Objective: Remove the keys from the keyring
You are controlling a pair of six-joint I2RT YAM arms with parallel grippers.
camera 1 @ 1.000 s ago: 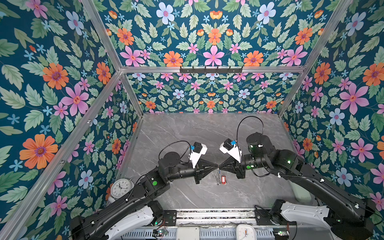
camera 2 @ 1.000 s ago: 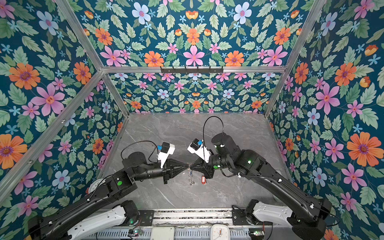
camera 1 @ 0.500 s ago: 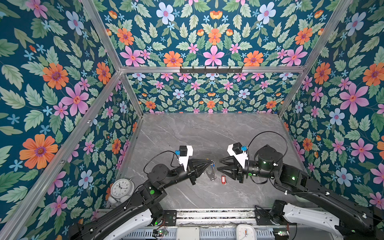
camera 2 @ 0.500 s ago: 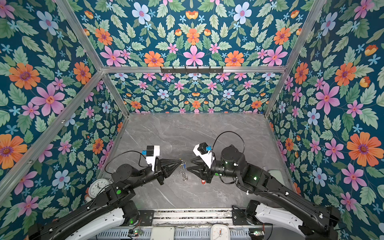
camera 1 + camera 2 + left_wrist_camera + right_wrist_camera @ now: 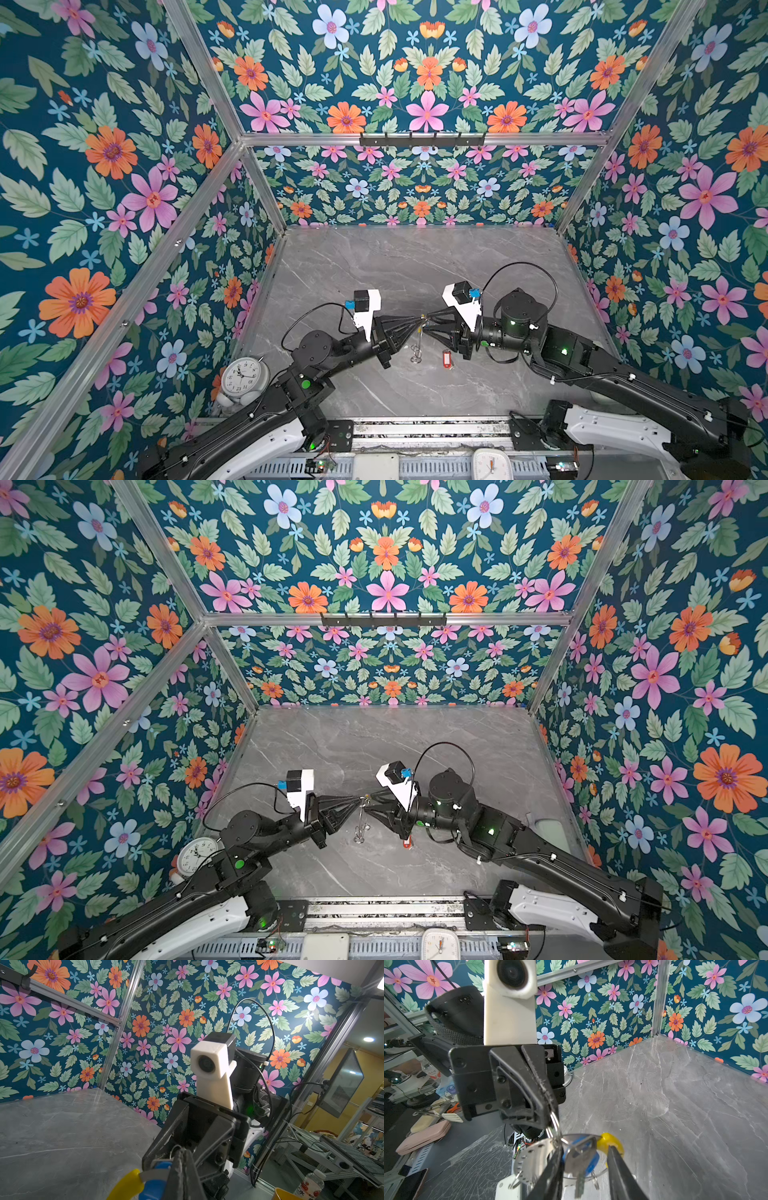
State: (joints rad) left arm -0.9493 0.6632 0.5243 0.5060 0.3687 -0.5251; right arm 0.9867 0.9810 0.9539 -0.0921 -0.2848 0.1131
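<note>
In both top views my left gripper (image 5: 419,322) (image 5: 359,801) is held above the table, shut on the keyring (image 5: 417,347) (image 5: 360,828), which hangs down from its tips. In the left wrist view the shut fingers (image 5: 182,1159) pinch thin wire, with the yellow sleeve (image 5: 124,1185) and blue tag (image 5: 153,1186) beside them. My right gripper (image 5: 584,1167) (image 5: 429,322) faces the left one tip to tip, open. Its fingers (image 5: 618,1167) straddle the blue-tagged key (image 5: 581,1159) next to the yellow sleeve (image 5: 610,1142). The red-tagged key (image 5: 446,359) (image 5: 407,843) lies loose on the table.
A perforated silver plate (image 5: 533,1159) hangs with the ring. A white alarm clock (image 5: 245,376) stands at the table's left front corner. A hook rail (image 5: 422,139) runs along the back wall. Floral walls close three sides of the grey marble table (image 5: 415,266).
Half a second ago the two grippers stood apart; now their tips meet again, slightly farther back. The right jaws have narrowed around the blue-tagged key. The red-tagged key has not moved.
</note>
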